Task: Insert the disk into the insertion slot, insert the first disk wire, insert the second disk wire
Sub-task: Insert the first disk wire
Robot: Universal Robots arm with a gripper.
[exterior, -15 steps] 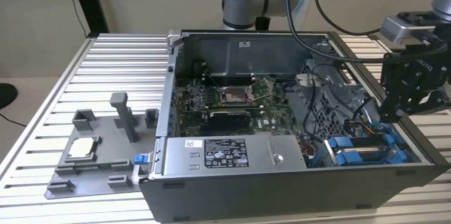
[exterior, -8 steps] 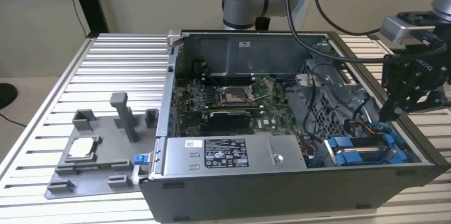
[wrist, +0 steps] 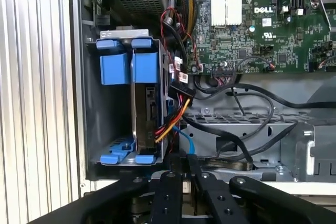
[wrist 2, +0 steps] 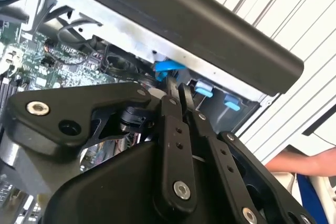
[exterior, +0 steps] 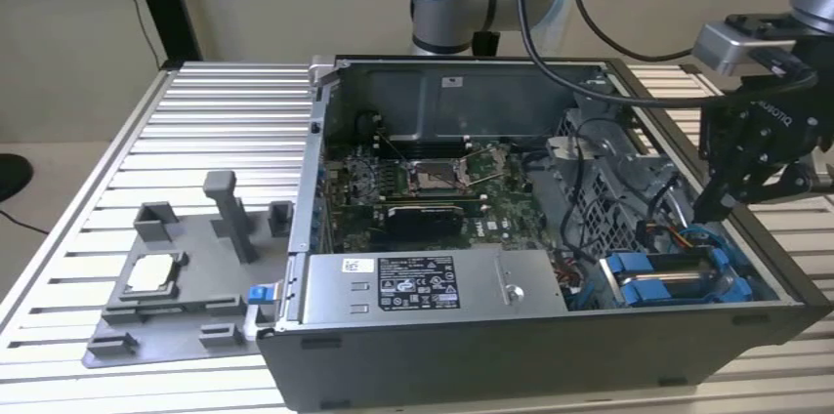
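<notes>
- I have the gripper (exterior: 721, 207) hanging at the computer case's (exterior: 521, 355) side wall on the exterior view's right, just above the drive bay. In both wrist views its fingers (wrist 2: 173, 98) are pressed together with nothing between them, so I take it as closed and empty.
- The disk (wrist: 146, 103) already sits upright in the insertion slot (wrist: 113, 153), in the case's near corner on the exterior view's right. Its blue frame (wrist: 143, 66) lines up with the slot's blue guides, presumably so it locks in place.
- In the first wrist view, a bundle of red, yellow and orange wires (wrist: 170, 127) and a blue cable (wrist: 186, 140) reach the disk's edge. I judge they are seated, but the connectors themselves are partly hidden.
- The closed tips point down near those cables, a posture suited to pushing a plug rather than gripping.
- On the worktop's slatted surface beside the case lies a grey fixture tray (exterior: 170, 287).
</notes>
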